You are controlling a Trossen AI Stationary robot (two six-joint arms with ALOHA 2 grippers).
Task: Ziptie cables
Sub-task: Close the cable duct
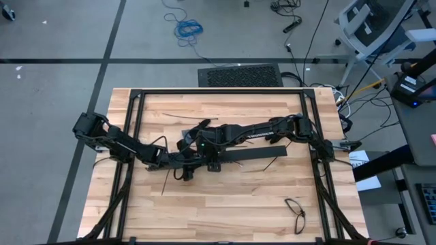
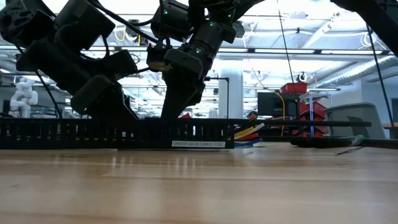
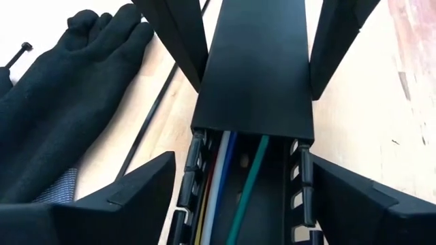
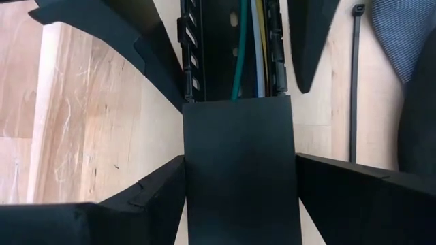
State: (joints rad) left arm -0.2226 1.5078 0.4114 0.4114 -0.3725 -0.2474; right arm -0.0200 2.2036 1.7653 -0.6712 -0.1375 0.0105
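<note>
Wood grain fills the foreground of your low view; behind it the slotted cable tray [image 2: 118, 132] runs across the table [image 2: 199, 186], with coloured cables [image 2: 249, 133] spilling from its end at about three o'clock. Both arms drop onto it from above.

From overhead, your left gripper [image 1: 187, 162] and right gripper [image 1: 204, 144] meet at the table's centre, over the tray, which reaches off toward three o'clock. A loose zip tie [image 1: 169, 179] lies at seven o'clock of them, and a small cable loop [image 1: 295, 211] sits well apart near five o'clock.

Your left wrist view shows the fingers [image 3: 133, 194] spread wide on either side of the tray, close to its walls; whether they press them you cannot tell. A flat black lid [image 3: 255, 64] covers the far part, and green, white and yellow wires emerge beneath it. A dark glove [image 3: 61, 102] and a zip tie lie beside.

Your right wrist view mirrors this: fingers [image 4: 153, 190] wide, flanking the lid [image 4: 238, 170], cables [image 4: 238, 54] beyond.

You seem to be seating the cover, not yet tying. Next, judge alignment before fetching a tie.
</note>
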